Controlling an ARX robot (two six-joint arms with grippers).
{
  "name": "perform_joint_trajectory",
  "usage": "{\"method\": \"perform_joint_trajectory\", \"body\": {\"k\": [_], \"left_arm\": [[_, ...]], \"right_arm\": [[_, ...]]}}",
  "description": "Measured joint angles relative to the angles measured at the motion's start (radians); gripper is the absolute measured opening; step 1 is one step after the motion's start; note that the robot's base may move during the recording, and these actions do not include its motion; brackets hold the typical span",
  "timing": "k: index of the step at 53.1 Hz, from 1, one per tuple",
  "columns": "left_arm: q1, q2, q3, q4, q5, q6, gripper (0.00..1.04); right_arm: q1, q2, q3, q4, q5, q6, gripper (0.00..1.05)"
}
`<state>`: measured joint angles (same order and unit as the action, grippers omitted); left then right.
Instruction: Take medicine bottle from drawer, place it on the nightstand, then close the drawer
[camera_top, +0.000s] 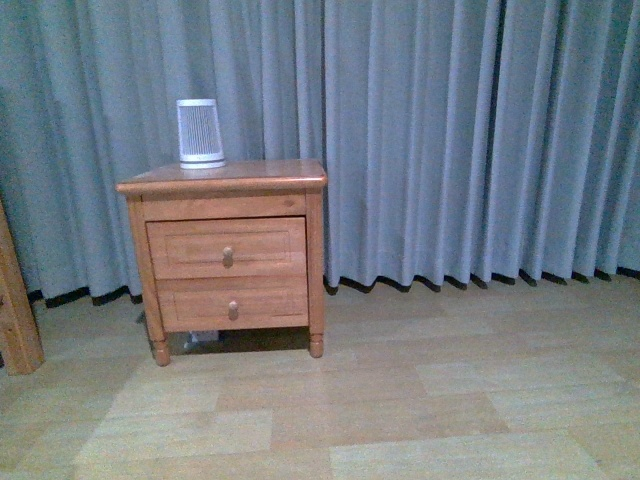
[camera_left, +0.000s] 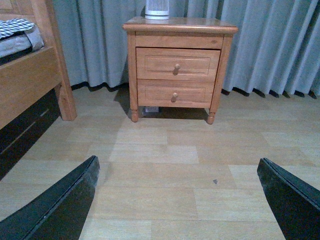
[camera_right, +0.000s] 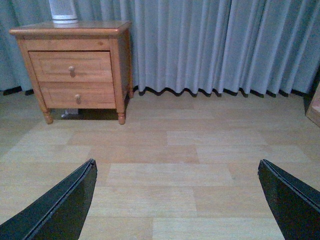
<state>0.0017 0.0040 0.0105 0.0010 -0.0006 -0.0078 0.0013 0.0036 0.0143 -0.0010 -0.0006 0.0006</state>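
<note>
Currently, jaws of the left gripper (camera_left: 177, 200): spread wide, nothing between them.
Jaws of the right gripper (camera_right: 177, 200): also spread wide and holding nothing.
Count of fingers: two dark fingers (camera_left: 60, 205) per gripper, four in all, each pair over bare floor.
Ground under the jaws: one wood-plank floor (camera_top: 400, 400), running from the grippers to the furniture.
Count of cabinets: one nightstand (camera_top: 262, 173), orange-brown, well apart from both grippers, ahead and to the robot's left in the front view.
Count of drawers: two. The upper drawer (camera_top: 185, 248) is taller and the lower drawer (camera_top: 270, 300) is shallower. Both are pushed in flush.
Count of knobs: two, an upper knob (camera_top: 228, 256) and a lower knob (camera_top: 233, 310), one on each drawer front.
On the top: one white ribbed device (camera_top: 200, 132), upright near the back edge.
Position of the medicine bottle: cannot be made out in any view. Its place relative to the jaws cannot be told.
Behind: one grey pleated curtain (camera_top: 450, 140) across the whole wall.
Beside the nightstand: one wooden bed frame (camera_left: 25, 80), on the robot's left.
</note>
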Motion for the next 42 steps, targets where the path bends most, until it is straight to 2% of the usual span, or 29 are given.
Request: {"method": "perform_joint_trajectory", "body": {"k": [42], "left_arm": [[0.0, 0.0, 0.0, 0.0, 0.0, 0.0, 0.98]], "right_arm": [[0.0, 0.0, 0.0, 0.0, 0.0, 0.0, 0.98]]}}
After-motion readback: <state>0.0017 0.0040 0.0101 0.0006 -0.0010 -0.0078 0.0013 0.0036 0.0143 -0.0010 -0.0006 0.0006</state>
